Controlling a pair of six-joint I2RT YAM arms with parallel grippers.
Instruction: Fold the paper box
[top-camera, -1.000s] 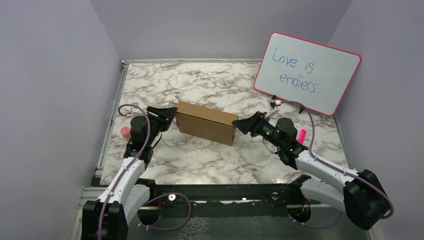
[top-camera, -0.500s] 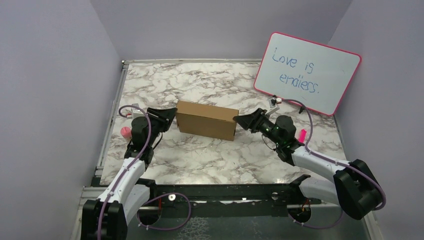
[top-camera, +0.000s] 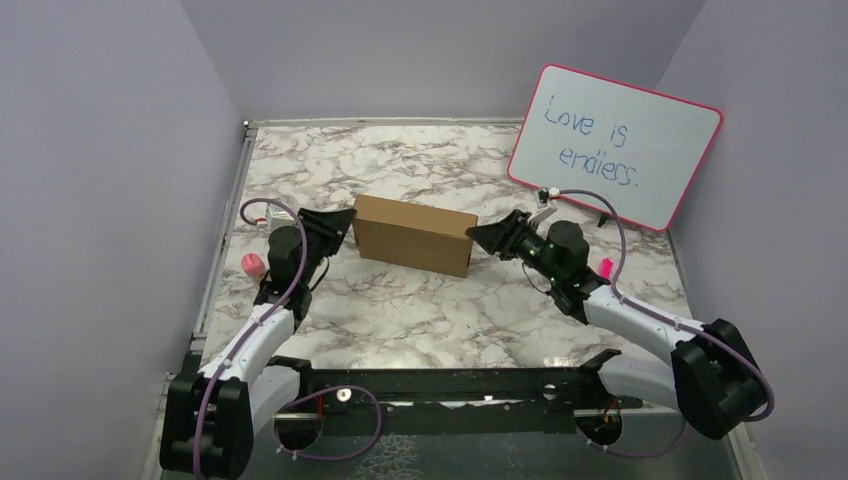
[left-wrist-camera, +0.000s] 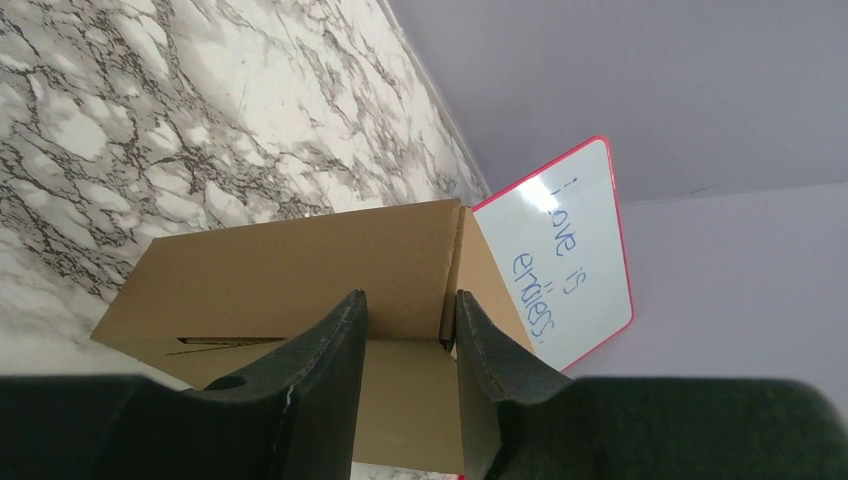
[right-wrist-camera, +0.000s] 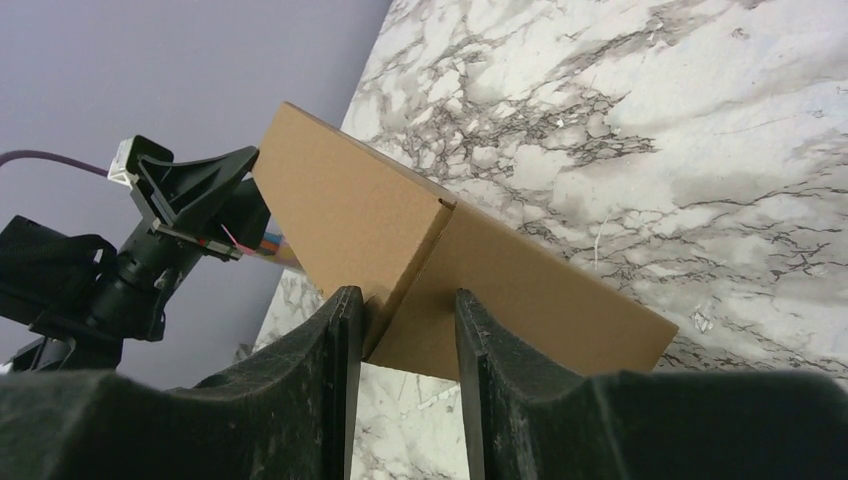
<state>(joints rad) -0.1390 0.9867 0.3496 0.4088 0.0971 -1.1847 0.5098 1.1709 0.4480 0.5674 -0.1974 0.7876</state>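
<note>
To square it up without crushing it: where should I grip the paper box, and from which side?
Probably its short ends, coming in level from either side. The paper box lies long and closed, its top too wide; each end's corner edge fits the left gripper and right gripper.

Marble-patterned table (top-camera: 400, 310), white with grey veining, edged by a pale metal rim on the left and far sides. Carries near its middle a closed brown paper box (top-camera: 415, 235), flat on its underside and turned slightly askew to the table's edges. Holds at the right rear the lower edge of a pink-rimmed whiteboard (top-camera: 615, 145), tilted back. Bears a small pink object (top-camera: 250, 263) by the left rim and another pink piece (top-camera: 605, 267) towards the right side.
</note>
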